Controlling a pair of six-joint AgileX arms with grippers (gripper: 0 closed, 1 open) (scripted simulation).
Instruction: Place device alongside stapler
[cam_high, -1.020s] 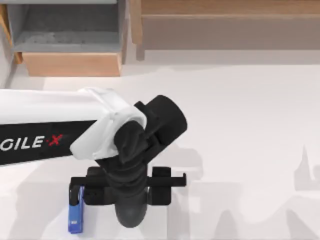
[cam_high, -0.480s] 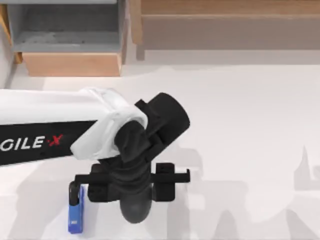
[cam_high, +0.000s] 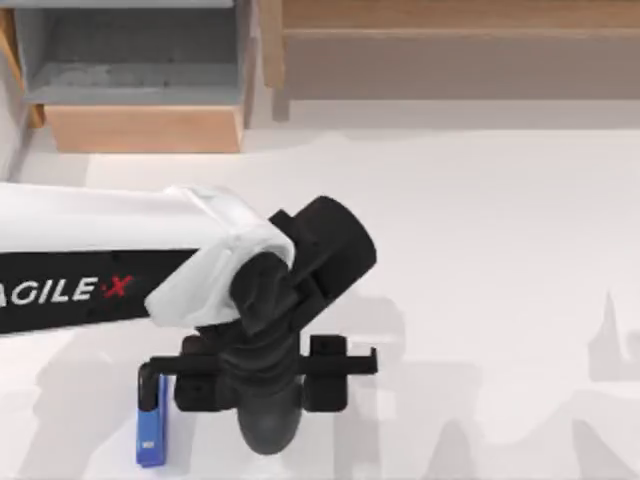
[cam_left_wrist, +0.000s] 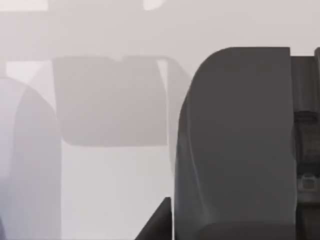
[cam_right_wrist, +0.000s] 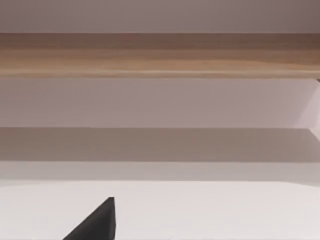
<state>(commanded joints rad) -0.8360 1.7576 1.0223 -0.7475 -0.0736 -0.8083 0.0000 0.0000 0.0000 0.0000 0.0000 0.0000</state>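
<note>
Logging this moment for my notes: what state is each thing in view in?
stapler: lying flat on the table at the top view's lower left, closed.
left gripper: over the table just right of the stapler, pointing down; a dark rounded thing shows beneath it.
table: white, bare on its right side.

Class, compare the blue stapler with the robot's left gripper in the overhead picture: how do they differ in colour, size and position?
Colour: the stapler is blue with a black end; the left gripper is black all over.
Size: the stapler looks small and narrow; the left gripper assembly looks far wider.
Position: the stapler lies on the table at the lower left; the left gripper hangs from its arm, just to the stapler's right.
Both sit near the table's front edge.
</note>
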